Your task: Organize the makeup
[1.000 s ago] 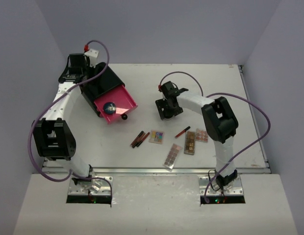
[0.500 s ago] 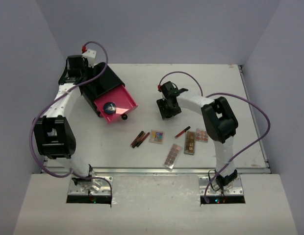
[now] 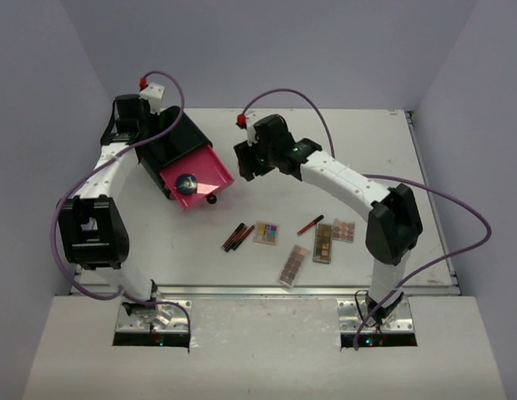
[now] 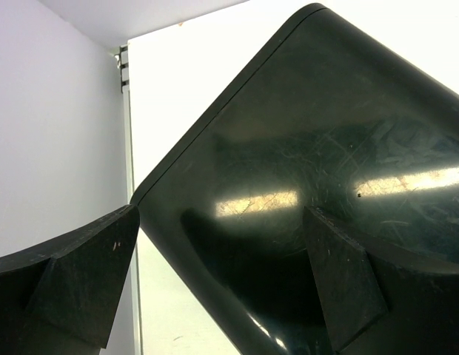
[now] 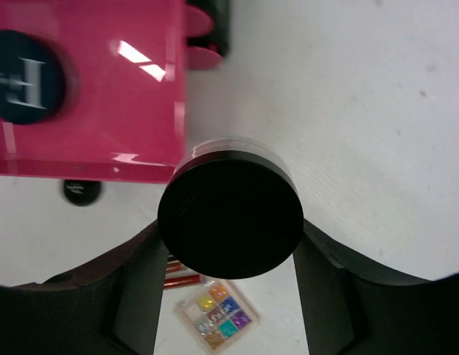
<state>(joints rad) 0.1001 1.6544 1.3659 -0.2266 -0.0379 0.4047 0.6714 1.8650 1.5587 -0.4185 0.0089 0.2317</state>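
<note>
My right gripper [image 3: 247, 162] is shut on a black round compact [image 5: 229, 214] and holds it above the table, at the right corner of the open pink drawer [image 3: 210, 169]. A blue round compact [image 3: 188, 180] lies in that drawer and also shows in the right wrist view [image 5: 22, 78]. Dark and red sticks [image 3: 234, 237], a square multicolour palette [image 3: 267, 232], a red stick [image 3: 310, 224] and long brownish palettes [image 3: 323, 243] lie on the table nearer the front. My left gripper [image 3: 127, 118] has its jaws wide apart at the back corner of the black box [image 4: 303, 148].
A small black round thing [image 3: 212, 199] lies on the table just in front of the drawer. Another long palette [image 3: 293, 264] and a small pinkish palette [image 3: 343, 231] lie near the front. Walls close the table at the left, back and right.
My right gripper has moved from the middle of the table up and to the left, to the drawer's corner, with the black compact in it. The left arm has barely moved.
</note>
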